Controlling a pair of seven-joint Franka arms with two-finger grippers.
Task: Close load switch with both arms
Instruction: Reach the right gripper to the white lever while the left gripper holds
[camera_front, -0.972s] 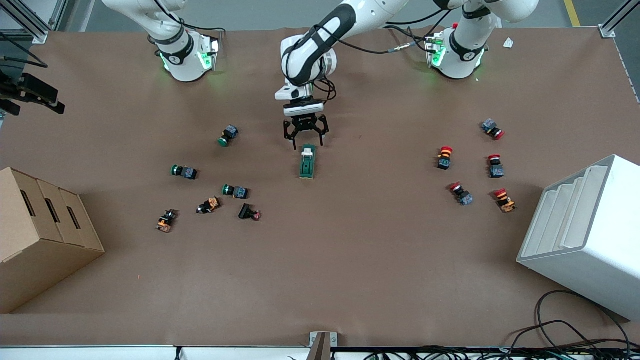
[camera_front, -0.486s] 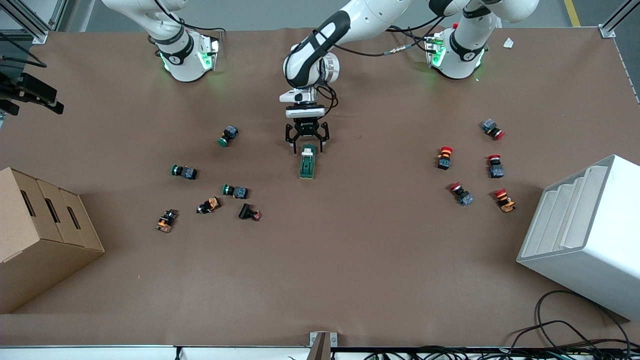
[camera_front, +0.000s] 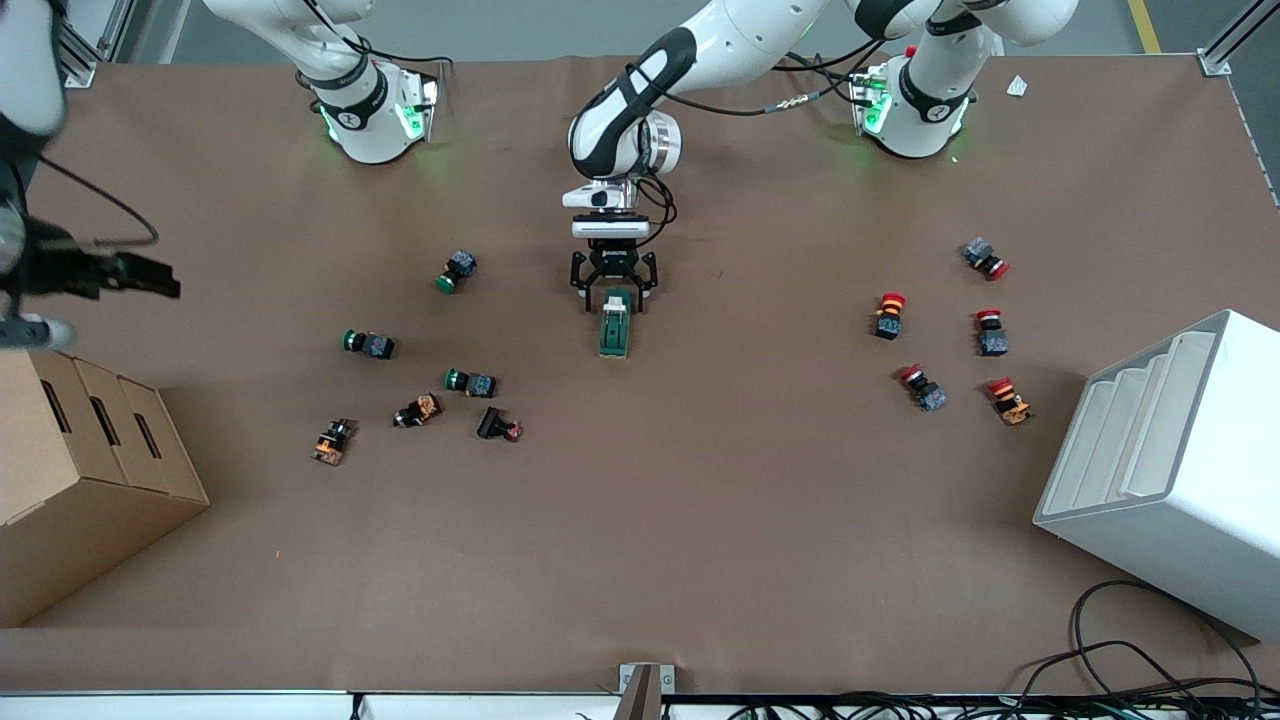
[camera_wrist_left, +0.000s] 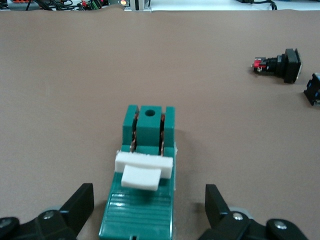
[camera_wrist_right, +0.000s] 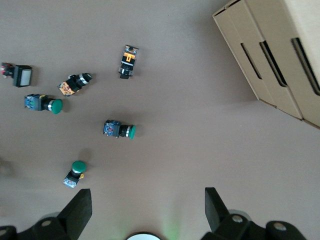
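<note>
The load switch (camera_front: 615, 324) is lying flat on the counter (camera_front: 700, 520), slightly above the centre of the front frame. Its long axis is running from the robot bases toward the front camera. Its white lever handle (camera_wrist_left: 143, 171) is sitting across the body at the end pointing toward the bases.

The left hand (camera_front: 613, 291) is straddling that lever end, fingers spread with one on each side of the green body. In the left wrist view the fingertips (camera_wrist_left: 82, 200) are standing clear of the block, gripping nothing.

The right hand (camera_front: 110, 272) is hanging at the left edge of the front frame, over the counter and above the cardboard box (camera_front: 80, 470). In the right wrist view its fingers (camera_wrist_right: 80, 207) are parted and holding nothing.

Eleven push buttons are lying loose on the counter. Three green-capped ones (camera_front: 457, 270) and three others are scattered in the centre-left of the frame. One of these, with a dark body and a small red tip (camera_front: 498, 426), is lying nearest the load switch on that side. Five red-capped ones (camera_front: 889, 314) are grouped at centre-right.

The cardboard box is showing three slots in its top, contents not visible. A white stepped bin (camera_front: 1170, 470) is lying on its side at lower right.
</note>
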